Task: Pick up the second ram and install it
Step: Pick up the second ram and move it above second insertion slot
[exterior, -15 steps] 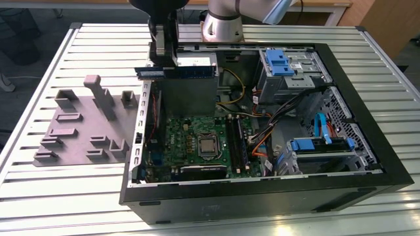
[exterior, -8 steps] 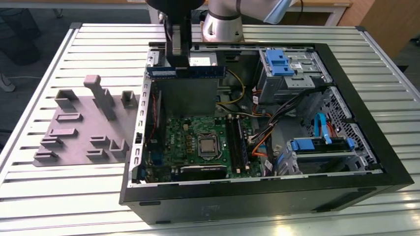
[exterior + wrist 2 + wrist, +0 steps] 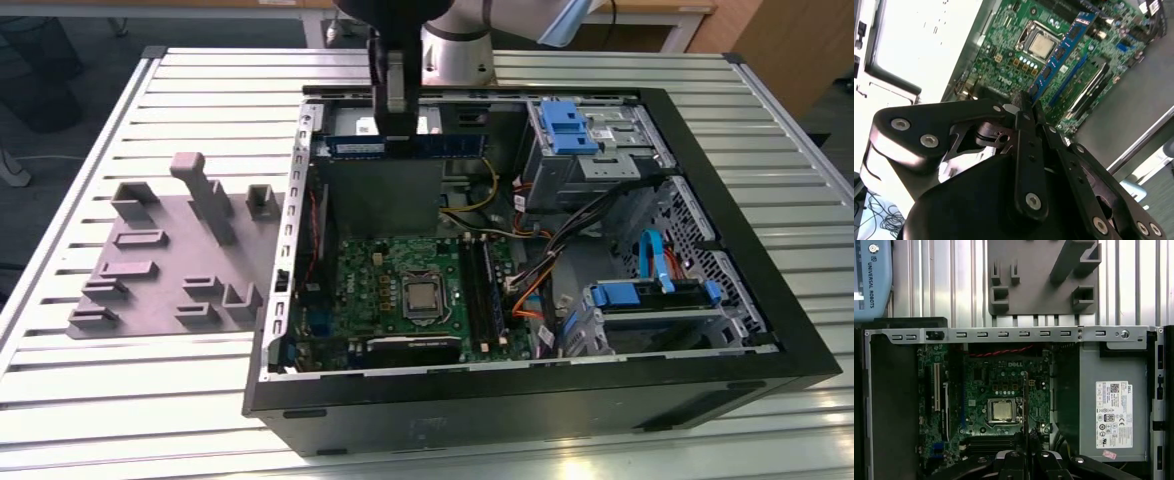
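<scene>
My gripper (image 3: 395,138) is shut on the second ram (image 3: 441,146), a slim blue-green stick held level above the far part of the open computer case (image 3: 747,375). In the second wrist view the ram (image 3: 1061,50) juts out from between the black fingers (image 3: 1030,150) over the green motherboard (image 3: 1004,50). The first wrist view shows the stick edge-on as a thin dark line (image 3: 1026,400) above the gripper (image 3: 1027,442), over the processor socket (image 3: 1003,411). The dark memory slots (image 3: 481,290) lie beside the socket (image 3: 423,296), to its right in the exterior view.
A grey tray with upright blocks (image 3: 160,290) lies on the slatted table at the exterior view's left of the case. Inside the case are a metal power supply box (image 3: 1109,400), blue-latched drive cages (image 3: 581,130) and loose cables (image 3: 534,270).
</scene>
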You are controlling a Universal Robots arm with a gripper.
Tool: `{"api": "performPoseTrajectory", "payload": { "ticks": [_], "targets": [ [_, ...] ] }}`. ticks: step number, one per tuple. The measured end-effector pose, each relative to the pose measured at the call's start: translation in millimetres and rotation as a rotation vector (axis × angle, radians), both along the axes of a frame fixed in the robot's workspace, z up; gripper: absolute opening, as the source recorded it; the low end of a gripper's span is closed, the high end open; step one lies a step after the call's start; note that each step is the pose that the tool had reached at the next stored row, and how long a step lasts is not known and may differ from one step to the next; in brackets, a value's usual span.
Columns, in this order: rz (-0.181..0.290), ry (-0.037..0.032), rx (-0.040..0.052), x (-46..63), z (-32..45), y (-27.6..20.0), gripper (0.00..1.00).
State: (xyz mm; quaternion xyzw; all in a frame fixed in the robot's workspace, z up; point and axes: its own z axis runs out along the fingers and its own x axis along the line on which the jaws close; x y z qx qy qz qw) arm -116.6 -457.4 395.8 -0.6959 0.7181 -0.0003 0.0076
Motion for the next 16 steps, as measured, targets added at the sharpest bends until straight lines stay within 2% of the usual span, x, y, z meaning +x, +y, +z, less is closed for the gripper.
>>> {"api": "performPoseTrajectory", "payload": {
  "ticks": [16],
  "targets": [
    [0.000,-0.0001,0.0001,46.6,-0.1,0.0,0.14]
  ]
}}
